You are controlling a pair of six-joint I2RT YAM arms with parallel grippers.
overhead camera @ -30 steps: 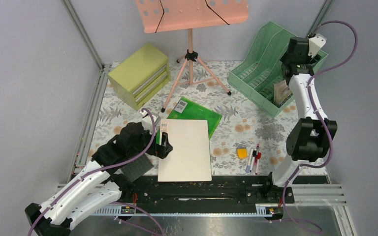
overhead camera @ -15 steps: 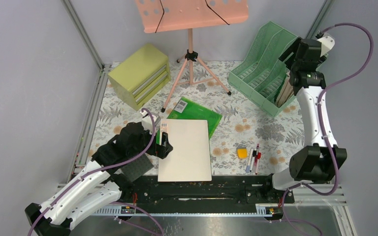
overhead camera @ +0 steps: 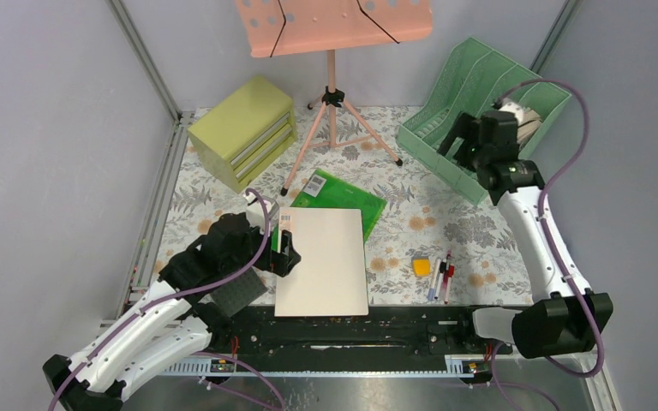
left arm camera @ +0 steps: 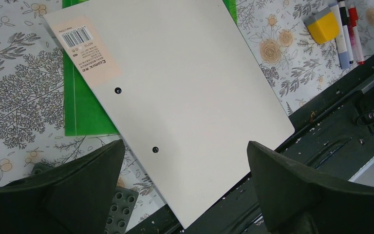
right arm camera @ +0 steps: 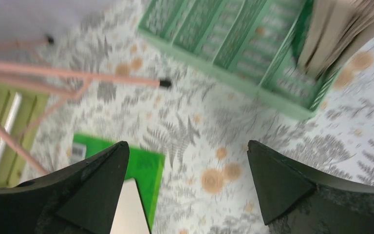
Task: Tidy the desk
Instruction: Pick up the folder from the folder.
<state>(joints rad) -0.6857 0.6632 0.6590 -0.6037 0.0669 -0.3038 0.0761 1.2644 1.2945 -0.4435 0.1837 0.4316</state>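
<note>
**A:** Overhead: the fern-printed whitish table (overhead camera: 445, 214) fills the view's middle. The left gripper (overhead camera: 284, 250) is above the flat white folder (overhead camera: 321, 261) at its near edge.

**B:** Left wrist: jaws spread, empty. Folder pickup looks like the step; it needs an edge pinch.

**A:** Right wrist: the right gripper (right arm camera: 185, 144) is spread and empty, near the far-right mint-green mesh rack (right arm camera: 224, 44).

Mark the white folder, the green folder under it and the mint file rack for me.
white folder (overhead camera: 321, 261), top external view, middle of its cover.
green folder (overhead camera: 347, 195), top external view, uncovered far half.
mint file rack (overhead camera: 424, 147), top external view, low front wall.
</note>
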